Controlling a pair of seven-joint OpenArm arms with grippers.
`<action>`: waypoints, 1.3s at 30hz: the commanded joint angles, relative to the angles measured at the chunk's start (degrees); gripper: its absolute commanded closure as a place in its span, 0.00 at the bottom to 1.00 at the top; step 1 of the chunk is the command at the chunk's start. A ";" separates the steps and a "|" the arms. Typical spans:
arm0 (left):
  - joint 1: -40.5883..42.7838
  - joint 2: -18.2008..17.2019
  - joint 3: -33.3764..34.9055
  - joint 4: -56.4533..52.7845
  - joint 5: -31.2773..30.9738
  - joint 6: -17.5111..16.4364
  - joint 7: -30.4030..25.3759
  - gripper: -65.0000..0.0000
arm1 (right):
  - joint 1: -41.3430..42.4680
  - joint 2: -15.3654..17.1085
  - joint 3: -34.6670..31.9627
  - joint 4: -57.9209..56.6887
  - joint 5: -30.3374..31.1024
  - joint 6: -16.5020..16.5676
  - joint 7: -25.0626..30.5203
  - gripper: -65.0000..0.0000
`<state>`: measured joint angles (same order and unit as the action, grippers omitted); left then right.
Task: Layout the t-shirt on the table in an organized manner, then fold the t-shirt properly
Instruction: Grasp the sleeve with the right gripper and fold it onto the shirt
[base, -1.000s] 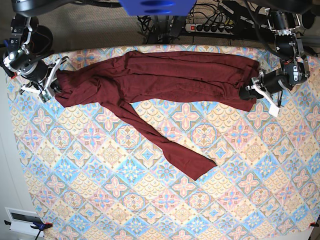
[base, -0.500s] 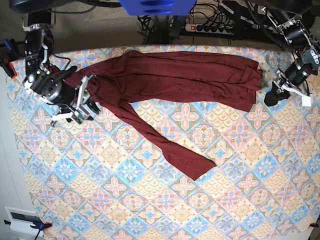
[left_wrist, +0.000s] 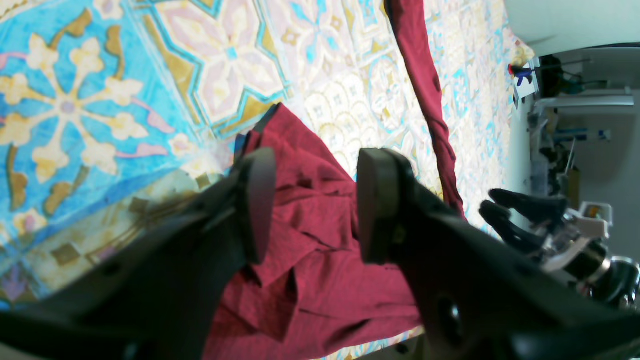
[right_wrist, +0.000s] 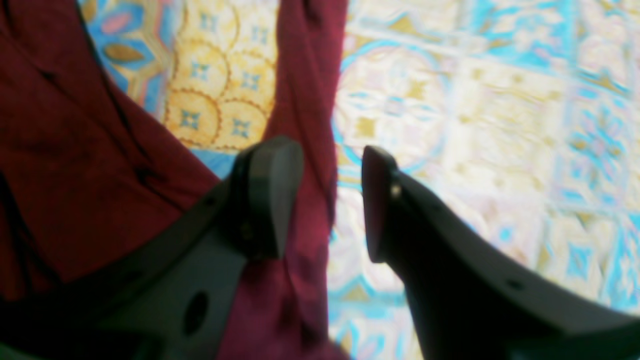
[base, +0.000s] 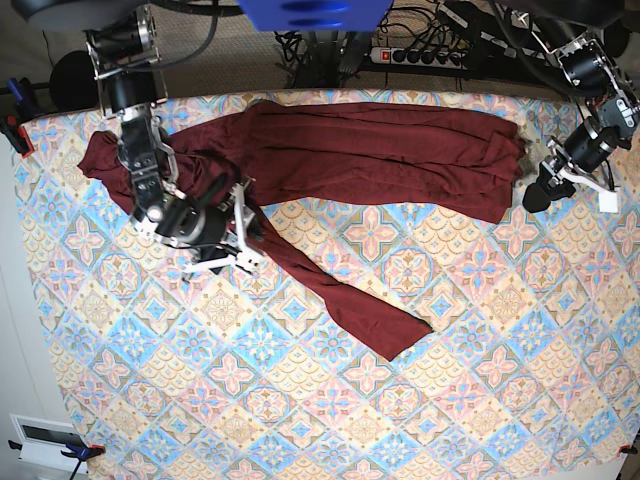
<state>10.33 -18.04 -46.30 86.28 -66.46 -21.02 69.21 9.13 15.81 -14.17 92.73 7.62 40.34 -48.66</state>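
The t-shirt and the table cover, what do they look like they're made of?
The t-shirt looks like a soft, matte maroon knit: it lies in limp folds and creases, with no print or sheen. The table is covered by what seems a thin printed cloth, matte, with pastel diamond floral tiles; what lies beneath is hidden.

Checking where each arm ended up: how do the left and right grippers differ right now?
The left gripper sits at the table's far right edge, just off the t-shirt's end; the right gripper is further in, over the trailing strip. In the wrist views, bunched cloth lies beneath the left's jaws, a narrow strip beneath the right's. Both are open, holding nothing.
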 joint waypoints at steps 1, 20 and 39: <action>-0.26 -1.08 -0.33 0.97 -1.46 -0.30 -0.68 0.60 | 2.79 -0.21 -0.64 -0.20 0.25 -0.34 2.73 0.64; -0.53 -1.08 -0.07 0.97 -1.28 -0.30 -0.77 0.60 | 10.08 -0.91 -5.56 -22.88 -0.98 -0.34 10.12 0.64; -0.53 -1.08 -0.07 0.80 -1.19 -0.30 -1.03 0.60 | 1.82 -0.91 -1.87 -7.85 -0.63 -0.34 8.97 1.00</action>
<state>10.13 -18.06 -46.13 86.24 -66.24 -21.02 69.01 9.23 14.57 -16.62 83.77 6.17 40.18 -40.97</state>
